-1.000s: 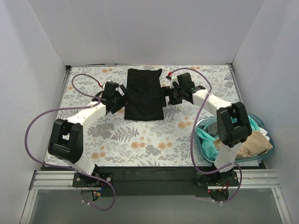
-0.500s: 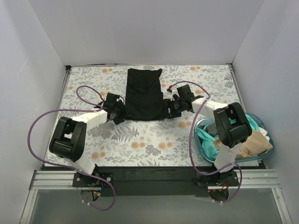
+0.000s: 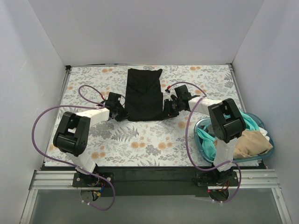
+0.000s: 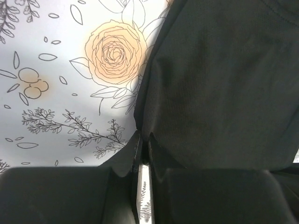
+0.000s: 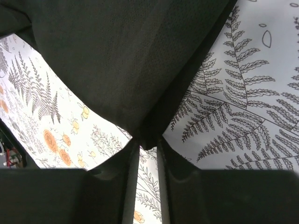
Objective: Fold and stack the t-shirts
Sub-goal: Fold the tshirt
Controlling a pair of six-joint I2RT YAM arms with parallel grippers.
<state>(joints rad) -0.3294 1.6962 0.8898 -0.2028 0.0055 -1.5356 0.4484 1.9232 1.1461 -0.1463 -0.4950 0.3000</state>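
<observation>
Left wrist view: left gripper (image 4: 144, 138) pinched shut on shirt (image 4: 219, 84) corner, lower centre. Right wrist view: right gripper (image 5: 147, 142) nipping another corner. Top view alone: shirt flat, upper centre; tub (image 3: 198, 144) lower right.

We record the black t-shirt (image 4: 219, 84) as matt cloth with a fine, pebbled knit (dull all over). We find the table cover (image 4: 56, 70) smooth and matt, its flowers printed flat. The tub (image 3: 200, 148) is translucent blue plastic, slightly glossy.
</observation>
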